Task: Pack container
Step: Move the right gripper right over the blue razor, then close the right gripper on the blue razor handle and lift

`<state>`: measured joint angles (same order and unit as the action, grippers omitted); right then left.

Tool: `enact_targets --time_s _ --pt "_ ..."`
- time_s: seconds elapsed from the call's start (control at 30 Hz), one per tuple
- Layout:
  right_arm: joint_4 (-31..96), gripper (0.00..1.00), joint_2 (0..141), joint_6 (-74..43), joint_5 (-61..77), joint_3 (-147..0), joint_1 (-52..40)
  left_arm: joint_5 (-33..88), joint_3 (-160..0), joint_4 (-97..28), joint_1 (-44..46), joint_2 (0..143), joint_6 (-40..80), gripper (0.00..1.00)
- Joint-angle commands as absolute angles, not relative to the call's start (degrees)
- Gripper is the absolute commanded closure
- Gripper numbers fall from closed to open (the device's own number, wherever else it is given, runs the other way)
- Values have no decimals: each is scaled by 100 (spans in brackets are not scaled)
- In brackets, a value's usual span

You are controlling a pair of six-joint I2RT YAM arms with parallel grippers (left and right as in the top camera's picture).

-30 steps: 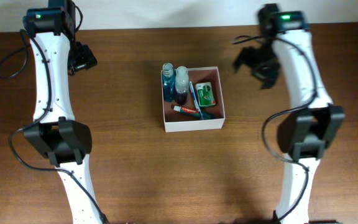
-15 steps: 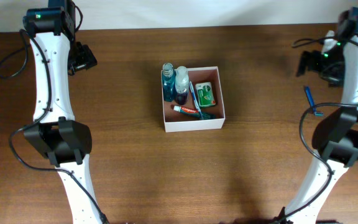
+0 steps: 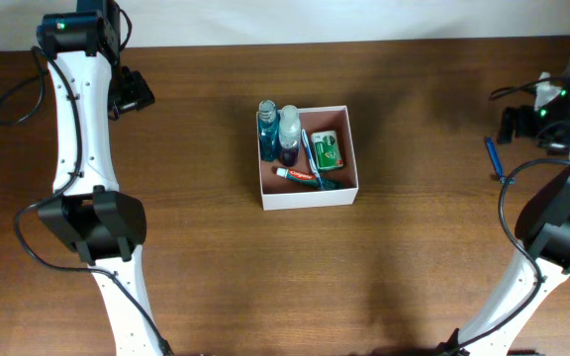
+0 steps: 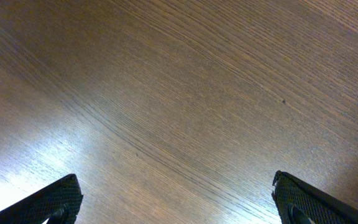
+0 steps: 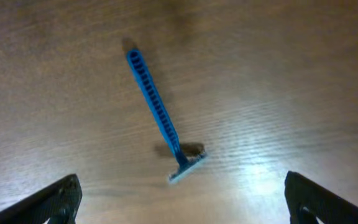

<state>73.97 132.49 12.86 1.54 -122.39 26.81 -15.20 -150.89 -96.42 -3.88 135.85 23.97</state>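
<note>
The container [image 3: 342, 185], a square white-walled box with a reddish-brown inside, sits mid-table. It holds a green packet [image 3: 328, 149], a toothpaste tube [image 3: 298, 174], a blue toothbrush [image 3: 311, 160] and a clear bottle [image 3: 289, 133]; a blue bottle [image 3: 267, 125] stands at its left wall. A blue razor [image 3: 493, 158] lies on the table at the far right, and shows in the right wrist view [image 5: 160, 116]. My right gripper [image 3: 524, 127] hovers open above the razor [image 5: 182, 202]. My left gripper [image 3: 132, 94] is open and empty at the far left over bare wood [image 4: 176, 199].
The dark wooden table [image 3: 216, 267] runs to a pale wall edge at the back. Both arm bases stand at the front left and front right. Black cables hang by the left arm [image 3: 13, 99].
My right arm has swung from beside the container to the far right edge and now hangs over the blue razor. The left arm has not moved.
</note>
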Motion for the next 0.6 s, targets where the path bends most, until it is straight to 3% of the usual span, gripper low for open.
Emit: enact_targets --time_s 0.0,0.57 --pt "7067 2 13200 1739 303 -11826 2622 -1520 -15078 -9649 -403 13413 2349 1" --pt "6359 1 13659 2224 303 -11378 2589 -1520 -15078 -9651 -403 13413 2349 1"
